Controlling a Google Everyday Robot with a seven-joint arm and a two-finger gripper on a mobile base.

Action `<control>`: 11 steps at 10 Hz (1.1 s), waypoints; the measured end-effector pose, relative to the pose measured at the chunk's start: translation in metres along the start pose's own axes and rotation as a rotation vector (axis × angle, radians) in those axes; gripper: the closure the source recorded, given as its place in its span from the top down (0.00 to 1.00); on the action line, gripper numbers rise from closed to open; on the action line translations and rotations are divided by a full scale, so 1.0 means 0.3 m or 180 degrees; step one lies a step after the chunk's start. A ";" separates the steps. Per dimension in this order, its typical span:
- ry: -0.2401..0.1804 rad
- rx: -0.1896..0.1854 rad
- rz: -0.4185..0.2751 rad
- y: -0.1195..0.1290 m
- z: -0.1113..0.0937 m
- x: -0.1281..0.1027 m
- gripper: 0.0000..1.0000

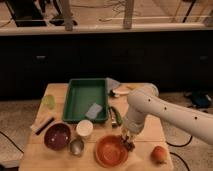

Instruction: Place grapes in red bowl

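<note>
**Ana:** Where is the arm, and where are the grapes?

**Ben:** A white arm reaches in from the right and bends down over the wooden counter [37, 155]. Its claw [128, 138] points downward at the right rim of the red bowl [106, 153]. The grapes [131, 145] are a small dark cluster directly under the claw's tip. They look to be at the bowl's right edge and not over its middle.

**Ana:** Is the claw grasping them?

**Ben:** I cannot tell. The cluster and the claw's tip merge into one dark shape.

**Ana:** So how far along is the task?

**Ben:** Late, I judge, but not finished. The grapes are at the right bowl (not the maroon bowl [57, 136] further left). The inside of the red bowl shows plain orange-red, with nothing dark lying in it. What seems left is to bring the cluster over the hollow and release it there. A round orange fruit [159, 154] lies well to the right, untouched.
</note>
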 end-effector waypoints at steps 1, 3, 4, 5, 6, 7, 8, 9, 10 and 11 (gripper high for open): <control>-0.0007 0.0001 -0.0011 -0.001 0.000 -0.001 0.02; -0.0025 -0.0001 -0.0048 -0.008 0.002 -0.007 0.02; -0.0033 0.0001 -0.0056 -0.009 0.003 -0.007 0.02; -0.0043 0.0004 -0.0065 -0.011 0.006 -0.007 0.02; -0.0060 0.0004 -0.0087 -0.016 0.010 -0.009 0.02; -0.0071 0.0003 -0.0100 -0.018 0.012 -0.011 0.02; -0.0079 0.0001 -0.0114 -0.019 0.011 -0.013 0.02; -0.0089 -0.0006 -0.0138 -0.020 0.009 -0.017 0.02; -0.0100 -0.0010 -0.0153 -0.020 0.010 -0.018 0.02; -0.0107 -0.0009 -0.0161 -0.023 0.012 -0.020 0.02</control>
